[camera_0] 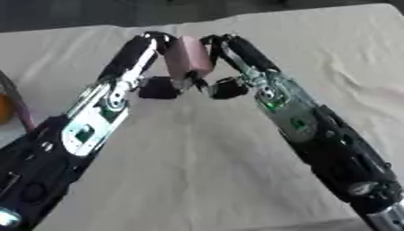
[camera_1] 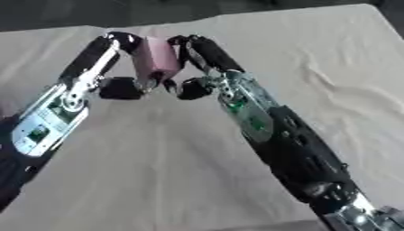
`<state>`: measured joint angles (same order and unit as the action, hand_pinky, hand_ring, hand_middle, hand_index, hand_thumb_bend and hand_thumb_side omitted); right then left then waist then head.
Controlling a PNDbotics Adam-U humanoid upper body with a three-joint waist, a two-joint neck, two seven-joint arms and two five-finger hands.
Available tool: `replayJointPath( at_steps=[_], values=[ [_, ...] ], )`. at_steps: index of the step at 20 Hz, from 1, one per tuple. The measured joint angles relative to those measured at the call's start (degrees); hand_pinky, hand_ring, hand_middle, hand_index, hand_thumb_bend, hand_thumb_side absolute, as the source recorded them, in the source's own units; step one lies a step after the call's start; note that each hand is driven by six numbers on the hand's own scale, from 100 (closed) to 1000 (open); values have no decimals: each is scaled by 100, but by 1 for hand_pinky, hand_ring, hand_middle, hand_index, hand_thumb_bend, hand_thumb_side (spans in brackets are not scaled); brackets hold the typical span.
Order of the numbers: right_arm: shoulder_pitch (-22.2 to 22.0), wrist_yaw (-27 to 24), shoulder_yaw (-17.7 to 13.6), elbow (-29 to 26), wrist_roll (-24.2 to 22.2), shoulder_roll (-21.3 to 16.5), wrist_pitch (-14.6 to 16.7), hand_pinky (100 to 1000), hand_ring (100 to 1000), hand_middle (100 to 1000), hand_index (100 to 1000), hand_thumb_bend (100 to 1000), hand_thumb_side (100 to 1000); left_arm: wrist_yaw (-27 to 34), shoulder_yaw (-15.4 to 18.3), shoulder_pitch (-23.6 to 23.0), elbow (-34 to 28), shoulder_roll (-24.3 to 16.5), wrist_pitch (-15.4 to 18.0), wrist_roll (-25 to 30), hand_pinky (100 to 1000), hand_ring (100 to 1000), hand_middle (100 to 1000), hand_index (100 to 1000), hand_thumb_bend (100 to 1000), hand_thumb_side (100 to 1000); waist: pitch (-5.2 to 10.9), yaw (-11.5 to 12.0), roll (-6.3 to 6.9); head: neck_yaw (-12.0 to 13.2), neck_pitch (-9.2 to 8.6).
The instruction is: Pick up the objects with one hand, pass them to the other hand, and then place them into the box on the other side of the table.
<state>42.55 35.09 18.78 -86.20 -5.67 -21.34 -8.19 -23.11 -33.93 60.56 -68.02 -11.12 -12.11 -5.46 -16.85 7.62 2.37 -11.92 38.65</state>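
Cloth-covered tabletop (camera_0: 205, 180) with the left hand (camera_0: 146, 54) and right hand (camera_0: 236, 52) meeting near its far edge, fingers of both curled around the pink block (camera_0: 188, 56) held upright between them, above the cloth

Pale pink rounded block (camera_0: 188, 57); cream cloth-covered desk (camera_0: 197, 171); black-and-silver hands, left hand (camera_0: 146, 54), right hand (camera_0: 236, 52); green arm panels.

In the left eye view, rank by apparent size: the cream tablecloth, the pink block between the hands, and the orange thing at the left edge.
1. Cream tablecloth, filling most of the view.
2. Pink rectangular block, held between the left hand and the right hand.
3. Orange thing, but the frame edge cuts it off, so its true size is unsure.
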Motion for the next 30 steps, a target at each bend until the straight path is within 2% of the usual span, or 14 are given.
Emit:
replayJointPath(
  at_steps=[4, 5, 6, 7, 9, 14, 23, 26, 29, 30],
  values=[
    [0, 3, 0, 0, 34, 16, -38, 791, 812, 685, 831, 290, 100, 48, -1, 0, 0, 1, 18, -58, 873, 674, 537, 455, 100, 145, 0, -5, 0, -1, -1],
    [-1, 22, 1, 1, 32, 23, -40, 791, 812, 685, 831, 290, 100, 48, -2, 0, 0, 1, 17, -60, 873, 674, 537, 455, 100, 145, 0, -6, 0, -1, -1],
    [-3, 50, 1, 1, 26, 32, -44, 836, 882, 772, 922, 297, 109, 48, -2, 0, 0, 1, 16, -62, 870, 672, 534, 447, 100, 137, 0, -6, 0, -1, -1],
    [-3, 88, 1, 2, 12, 35, -43, 849, 901, 791, 944, 298, 163, 46, -2, 0, 0, 1, 16, -62, 869, 670, 533, 442, 100, 135, 0, -6, 0, -1, -1],
    [-19, 195, 6, 7, -35, 39, -35, 867, 930, 820, 962, 309, 209, 36, 7, 1, 1, -5, 7, -72, 866, 664, 533, 434, 100, 128, 0, -6, 1, -1, -1],
    [-20, 467, 0, 7, -31, 41, -71, 885, 952, 842, 994, 351, 231, -29, 25, 1, 6, -11, 6, -75, 861, 663, 530, 418, 100, 106, 0, -6, 1, 13, -1],
    [-24, 663, 0, 4, -41, 40, -93, 900, 963, 852, 1000, 375, 222, -160, 93, 4, 106, -125, 35, -104, 850, 667, 527, 411, 100, 100, 4, -12, 18, 97, -5],
    [-45, 693, -2, 4, -59, 31, -115, 891, 950, 848, 1000, 368, 202, -183, 118, 70, 109, -317, 54, -121, 842, 668, 527, 412, 100, 100, 27, -12, 59, 126, -5],
    [-78, 697, -2, 4, -66, -29, -126, 883, 943, 836, 1000, 355, 114, -142, 141, 95, 89, -649, 31, -58, 841, 668, 528, 415, 103, 100, 81, -13, 106, 172, -1],
    [-87, 696, -2, 4, -69, -54, -137, 877, 937, 829, 993, 341, 112, -94, 148, 95, 37, -786, 12, -17, 840, 669, 529, 416, 112, 100, 89, -12, 114, 184, 1]
  ],
)
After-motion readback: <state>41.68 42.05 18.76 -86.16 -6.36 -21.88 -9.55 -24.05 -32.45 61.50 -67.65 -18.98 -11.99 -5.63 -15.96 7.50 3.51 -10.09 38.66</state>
